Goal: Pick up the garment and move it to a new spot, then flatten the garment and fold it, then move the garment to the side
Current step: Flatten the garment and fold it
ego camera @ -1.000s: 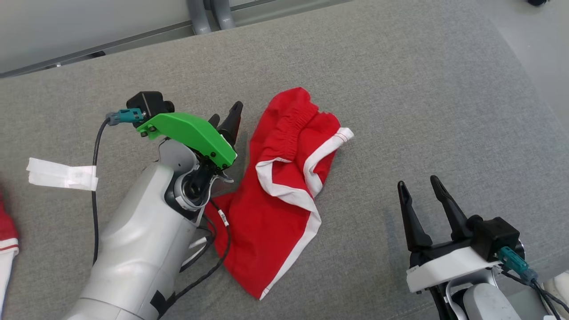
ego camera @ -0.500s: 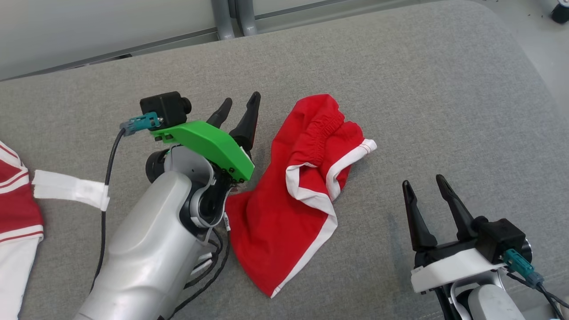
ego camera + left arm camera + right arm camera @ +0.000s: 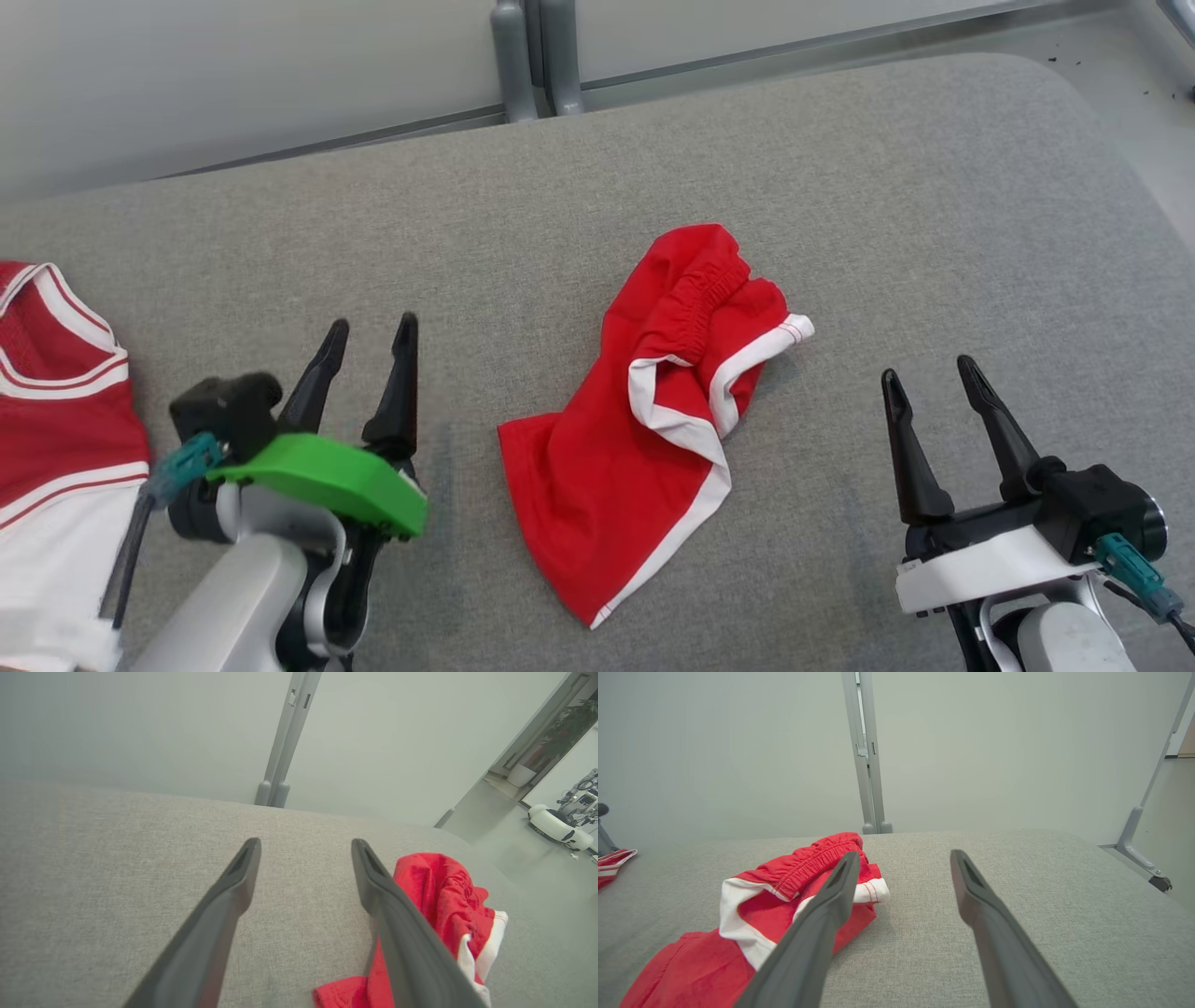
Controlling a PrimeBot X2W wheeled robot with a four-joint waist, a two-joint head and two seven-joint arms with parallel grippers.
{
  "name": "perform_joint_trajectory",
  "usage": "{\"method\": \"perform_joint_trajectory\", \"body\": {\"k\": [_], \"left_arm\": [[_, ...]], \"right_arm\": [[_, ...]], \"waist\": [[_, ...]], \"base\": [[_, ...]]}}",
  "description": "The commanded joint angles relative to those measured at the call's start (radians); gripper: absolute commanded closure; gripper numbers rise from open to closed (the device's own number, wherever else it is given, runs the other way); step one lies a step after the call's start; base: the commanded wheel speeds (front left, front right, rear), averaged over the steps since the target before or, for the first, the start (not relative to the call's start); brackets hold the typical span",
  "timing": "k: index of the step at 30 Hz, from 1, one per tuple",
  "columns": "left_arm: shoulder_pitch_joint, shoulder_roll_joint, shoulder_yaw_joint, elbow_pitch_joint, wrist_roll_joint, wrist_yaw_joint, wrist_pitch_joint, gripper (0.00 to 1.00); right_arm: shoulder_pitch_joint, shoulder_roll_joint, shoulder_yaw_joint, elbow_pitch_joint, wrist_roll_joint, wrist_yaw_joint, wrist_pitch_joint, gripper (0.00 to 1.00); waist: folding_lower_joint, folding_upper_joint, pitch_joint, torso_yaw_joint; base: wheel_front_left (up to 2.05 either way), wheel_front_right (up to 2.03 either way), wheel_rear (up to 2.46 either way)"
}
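Observation:
Red shorts with white trim [image 3: 653,420] lie crumpled in the middle of the grey padded table [image 3: 840,187]. The left wrist view has the shorts [image 3: 444,896] to the right of its fingers, and the right wrist view has the shorts [image 3: 784,882] to the left, partly behind one finger. My left gripper [image 3: 372,334] stands open at the lower left, well apart from the shorts, nothing between its fingers. Open and empty too, my right gripper [image 3: 932,371] is at the lower right, apart from the shorts.
A red and white jersey [image 3: 56,411] lies at the table's left edge; a corner of the jersey [image 3: 612,863] shows far left in the right wrist view. A grey post [image 3: 532,56] and pale wall stand behind the table. The table's right corner is rounded, floor beyond.
My left arm has drawn back from beside the shorts toward the lower left, gripper still open. The head camera has shifted, bringing the jersey into view. The shorts lie as before.

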Motion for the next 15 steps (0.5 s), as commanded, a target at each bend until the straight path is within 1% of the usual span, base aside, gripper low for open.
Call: {"method": "perform_joint_trajectory", "body": {"k": [1, 3, 5, 6, 8, 10, 14, 15], "left_arm": [[0.065, 0.039, 0.019, -0.029, 0.004, 0.023, -0.022, 0.0], [0.118, 0.069, 0.035, -0.055, 0.012, 0.037, -0.045, 0.0], [0.178, 0.086, 0.056, -0.077, 0.006, 0.051, -0.065, 0.0], [0.178, 0.086, 0.056, -0.077, 0.006, 0.051, -0.065, 0.0], [0.232, 0.109, 0.08, -0.099, 0.017, 0.068, -0.081, 0.0], [0.284, 0.124, 0.1, -0.121, 0.033, 0.076, -0.092, 0.0], [0.37, 0.141, 0.149, -0.15, 0.067, 0.09, -0.102, 0.0], [0.388, 0.143, 0.158, -0.153, 0.08, 0.087, -0.104, 0.0]], "right_arm": [[0.016, -0.008, -0.006, -0.009, -0.004, 0.0, -0.004, 0.0], [0.024, -0.012, -0.01, -0.012, -0.006, 0.0, -0.004, 0.0], [0.033, -0.019, -0.011, -0.013, -0.007, 0.0, -0.004, 0.0], [0.033, -0.019, -0.011, -0.013, -0.007, 0.0, -0.004, 0.0], [0.038, -0.023, -0.018, -0.015, -0.005, 0.0, -0.004, 0.0], [0.046, -0.027, -0.025, -0.011, -0.005, 0.0, -0.004, 0.0], [0.06, -0.04, -0.036, 0.002, -0.009, 0.0, -0.004, 0.0], [0.062, -0.042, -0.04, 0.007, -0.009, 0.0, -0.004, 0.0]], "waist": [[0.0, 0.012, -0.024, 0.022], [0.0, 0.012, -0.035, 0.028], [0.0, 0.012, -0.046, 0.031], [0.0, 0.012, -0.046, 0.031], [0.0, 0.012, -0.052, 0.034], [0.0, 0.012, -0.06, 0.038], [0.0, 0.012, -0.065, 0.047], [0.0, 0.012, -0.067, 0.051]], "base": [[0.0, 0.0, 0.0], [0.0, 0.0, 0.0], [0.0, 0.0, 0.0], [0.0, 0.0, 0.0], [0.0, 0.0, 0.0], [0.0, 0.0, 0.0], [0.0, 0.0, 0.0], [0.0, 0.0, 0.0]]}}
